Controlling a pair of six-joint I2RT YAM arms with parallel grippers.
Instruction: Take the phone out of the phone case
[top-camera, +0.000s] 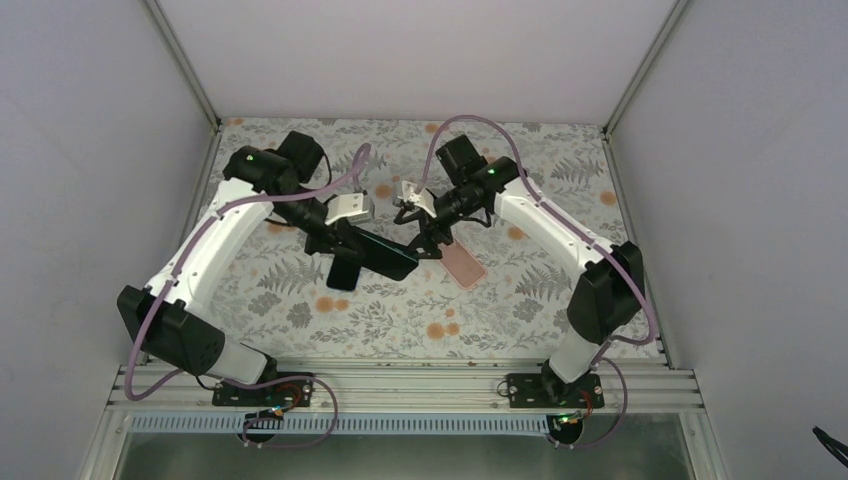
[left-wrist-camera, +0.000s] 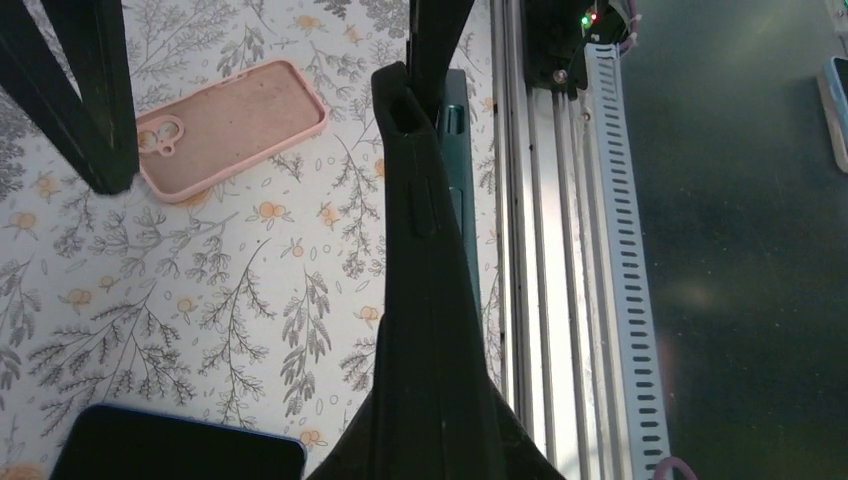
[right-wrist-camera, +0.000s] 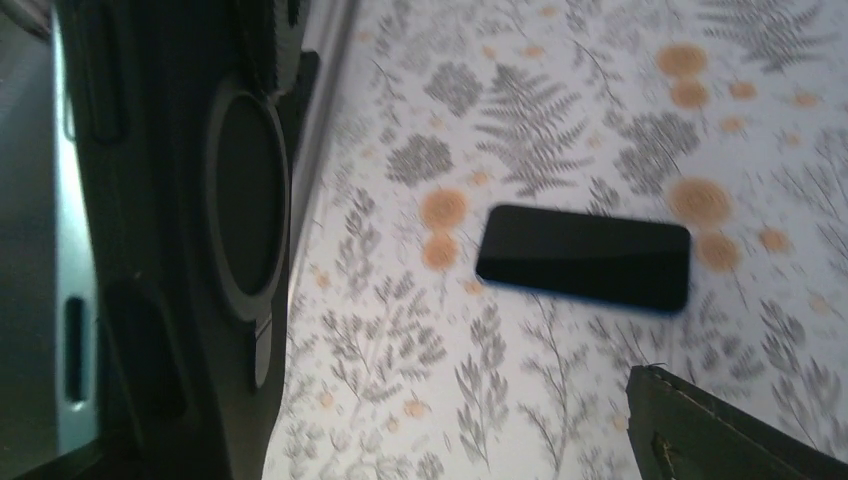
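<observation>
Phone (right-wrist-camera: 585, 258) lies flat on the tabletop (top-camera: 300, 320), dark screen up, out of its shell. Pink case (left-wrist-camera: 230, 125) sits apart from it, hollow side up and empty. Left fingers (left-wrist-camera: 425, 260) are pinched on a dark, flat thing held above the table; right fingers (right-wrist-camera: 190, 260) stand spread wide, gripping nothing, low beside the case. The extraction looks finished, but the left fingers must let go of what they hold before a clean exit: raise both arms straight up first, then pull back, so no fingertip drags across phone or case.
</observation>
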